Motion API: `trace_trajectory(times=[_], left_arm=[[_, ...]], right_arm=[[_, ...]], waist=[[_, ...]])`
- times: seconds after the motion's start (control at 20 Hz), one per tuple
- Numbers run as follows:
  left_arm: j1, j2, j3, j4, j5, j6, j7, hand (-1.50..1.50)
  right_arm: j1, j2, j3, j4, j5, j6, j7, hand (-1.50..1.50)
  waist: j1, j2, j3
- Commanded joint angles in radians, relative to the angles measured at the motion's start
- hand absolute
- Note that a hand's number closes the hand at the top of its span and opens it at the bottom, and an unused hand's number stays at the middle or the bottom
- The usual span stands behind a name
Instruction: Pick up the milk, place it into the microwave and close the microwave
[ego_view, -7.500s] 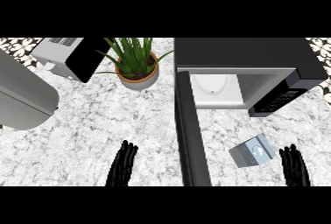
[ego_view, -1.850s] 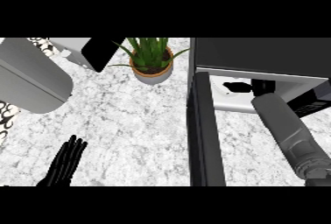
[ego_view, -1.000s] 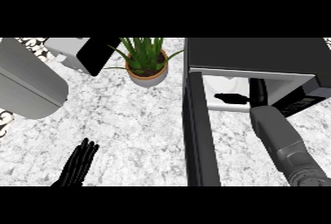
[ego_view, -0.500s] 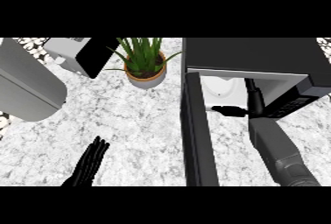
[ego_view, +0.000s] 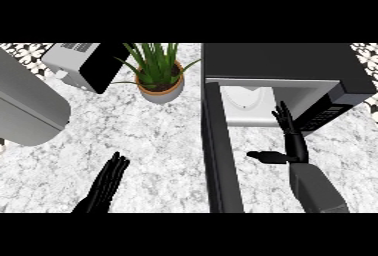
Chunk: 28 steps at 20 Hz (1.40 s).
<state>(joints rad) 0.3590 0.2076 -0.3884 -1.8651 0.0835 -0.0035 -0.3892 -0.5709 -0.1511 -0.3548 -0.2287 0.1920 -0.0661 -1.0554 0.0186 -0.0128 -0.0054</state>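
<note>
The black microwave (ego_view: 280, 62) stands at the back right with its door (ego_view: 220, 160) swung open toward me. Its white inside (ego_view: 247, 102) shows a pale rounded shape; I cannot make out the milk as a separate thing. My right hand (ego_view: 291, 137) is open in front of the opening. Its fingers are straight and point at the cavity, its thumb sticks out to the left, and it holds nothing. My left hand (ego_view: 107, 182) rests open on the marble counter (ego_view: 140, 135) at the lower left.
A potted plant (ego_view: 159, 82) stands just left of the microwave. A toaster (ego_view: 77, 62) sits at the back left. A large grey rounded object (ego_view: 26, 107) fills the left edge. The open door splits the counter between my two hands.
My right hand has drawn back out of the microwave's cavity toward me, empty. The left hand has shifted right in the view.
</note>
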Motion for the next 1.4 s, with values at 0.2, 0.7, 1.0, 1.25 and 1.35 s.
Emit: trace_trajectory(times=[0.2, 0.7, 1.0, 1.25, 1.35], left_arm=[[-0.015, 0.012, -0.054, 0.05, 0.02, -0.077, 0.019, -1.5], [-0.086, 0.063, -0.101, 0.084, -0.13, -0.073, 0.119, 1.5], [-0.177, 0.042, -0.217, 0.199, -0.299, -0.07, 0.123, 1.5], [-0.268, -0.072, -0.305, 0.321, -0.334, -0.095, 0.153, 1.5], [-0.298, -0.152, -0.324, 0.395, -0.353, -0.06, 0.178, 1.5]], right_arm=[[0.219, -0.031, -0.015, -0.081, -0.078, 0.297, -0.12, -1.5], [0.438, -0.053, 0.029, -0.398, -0.173, 0.43, -0.044, -1.5], [0.575, -0.058, 0.073, -0.647, -0.24, 0.47, 0.069, -1.5], [0.738, -0.039, 0.102, -0.882, -0.313, 0.468, 0.151, -1.5], [0.791, -0.087, 0.087, -0.989, -0.377, 0.524, 0.205, -1.5]], waist=[[-0.043, 0.007, 0.005], [-0.05, 0.003, 0.003], [-0.064, 0.001, 0.002], [-0.05, 0.008, 0.003], [-0.059, 0.008, 0.002]])
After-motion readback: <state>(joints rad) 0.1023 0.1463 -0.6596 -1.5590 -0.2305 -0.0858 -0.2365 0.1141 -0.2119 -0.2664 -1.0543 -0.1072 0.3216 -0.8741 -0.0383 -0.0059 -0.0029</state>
